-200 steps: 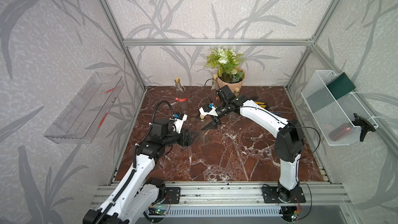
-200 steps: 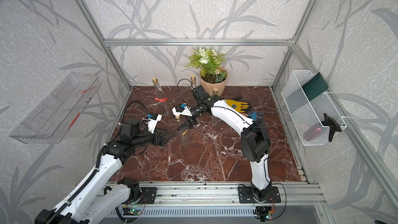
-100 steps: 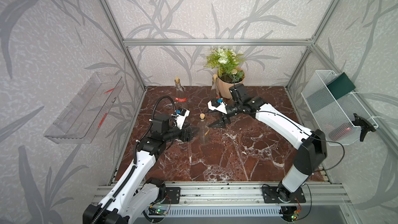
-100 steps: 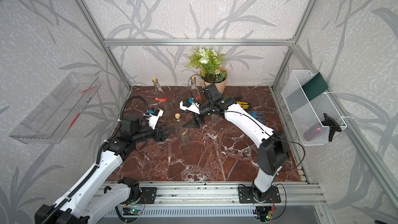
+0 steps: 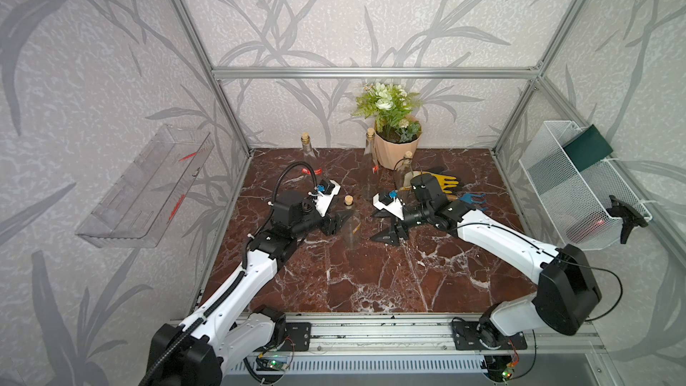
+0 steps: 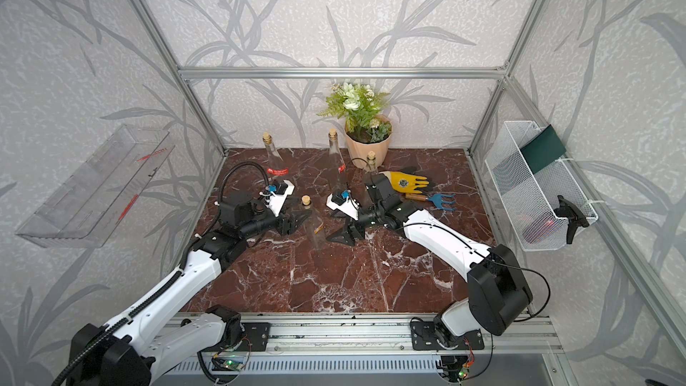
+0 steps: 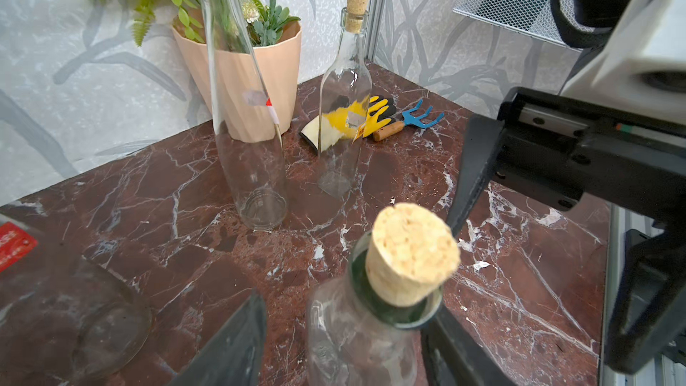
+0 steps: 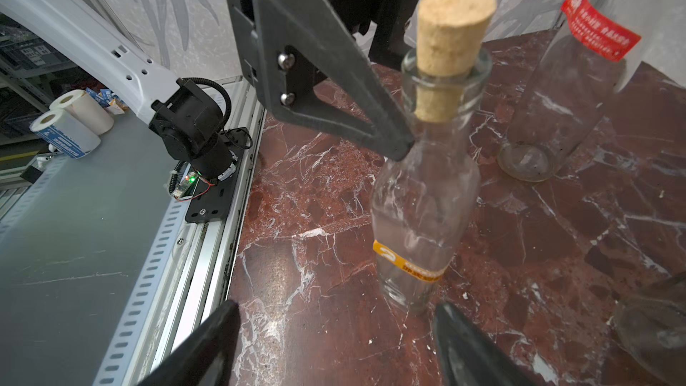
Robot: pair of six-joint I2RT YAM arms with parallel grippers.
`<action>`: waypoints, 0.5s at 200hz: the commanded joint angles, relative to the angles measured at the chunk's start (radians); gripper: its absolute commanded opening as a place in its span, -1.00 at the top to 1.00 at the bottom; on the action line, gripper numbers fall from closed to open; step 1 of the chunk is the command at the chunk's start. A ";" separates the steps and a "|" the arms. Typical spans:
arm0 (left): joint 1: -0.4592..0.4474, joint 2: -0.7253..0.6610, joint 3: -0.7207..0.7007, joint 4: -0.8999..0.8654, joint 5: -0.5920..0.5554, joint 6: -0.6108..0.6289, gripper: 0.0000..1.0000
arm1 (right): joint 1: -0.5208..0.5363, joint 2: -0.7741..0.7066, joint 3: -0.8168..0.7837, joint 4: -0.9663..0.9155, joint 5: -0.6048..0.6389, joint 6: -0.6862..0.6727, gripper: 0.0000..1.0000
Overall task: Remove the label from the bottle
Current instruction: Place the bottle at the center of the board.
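Your left pincer (image 5: 337,223) straddles the neck of the bottle (image 5: 350,230), one finger on the glass and seemingly a gap at the other; the label (image 8: 408,267) sits low, facing your right pincer (image 5: 384,225), which gapes wide just beyond. Bare marble (image 5: 352,284) runs from both to the rail (image 5: 371,328), and since a second ago the left closed in while the right backed off. Count four bottles (image 5: 306,152), one pot (image 5: 395,150), one glove (image 5: 441,181), one rake (image 5: 470,198).

Clear, corked bottle (image 8: 423,187) stands upright; orange label (image 8: 408,265) (near its base) wraps it.
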 commanded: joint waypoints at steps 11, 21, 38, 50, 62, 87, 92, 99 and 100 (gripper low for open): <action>-0.018 0.013 0.022 0.071 -0.021 0.043 -0.31 | 0.000 -0.041 -0.017 0.103 -0.006 0.050 -0.67; -0.025 0.022 0.024 0.072 -0.024 0.052 -0.31 | 0.001 -0.037 -0.015 0.103 -0.007 0.051 -0.67; -0.039 0.035 0.028 0.073 -0.033 0.060 -0.29 | 0.000 -0.033 -0.016 0.106 -0.009 0.051 -0.67; -0.047 0.040 0.027 0.083 -0.037 0.061 -0.26 | 0.000 -0.030 -0.017 0.108 -0.009 0.051 -0.67; -0.052 0.046 0.028 0.091 -0.042 0.060 -0.20 | 0.000 -0.030 -0.019 0.108 -0.011 0.051 -0.67; -0.056 0.061 0.029 0.110 -0.041 0.048 -0.06 | 0.000 -0.032 -0.023 0.109 -0.010 0.050 -0.67; -0.056 0.064 0.030 0.114 -0.041 0.046 -0.04 | 0.000 -0.033 -0.025 0.108 -0.009 0.050 -0.67; -0.057 0.068 0.029 0.117 -0.040 0.045 -0.01 | 0.000 -0.034 -0.027 0.109 -0.007 0.050 -0.68; -0.058 0.068 0.029 0.117 -0.040 0.046 0.00 | 0.000 -0.034 -0.027 0.108 -0.008 0.050 -0.68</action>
